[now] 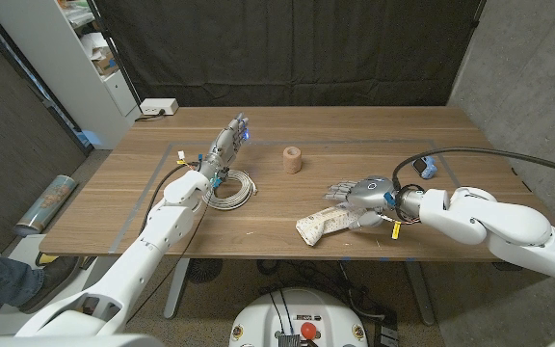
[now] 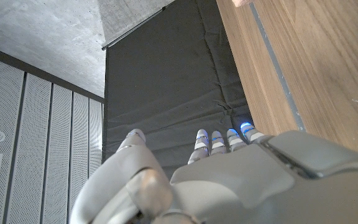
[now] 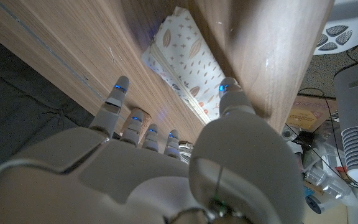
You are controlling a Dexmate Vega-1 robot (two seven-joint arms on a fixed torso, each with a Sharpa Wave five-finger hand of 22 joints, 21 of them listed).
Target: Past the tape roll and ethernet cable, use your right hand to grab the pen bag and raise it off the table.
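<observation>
Above the wooden tabletop, the left hand hovers with fingers straight and apart, holding nothing, beside the coiled ethernet cable. Near the middle stands the tape roll. Toward the near edge lies the patterned pen bag, flat on the wood. The right hand hovers just over the bag's right end, fingers spread wide and empty, thumb reaching above the bag.
</observation>
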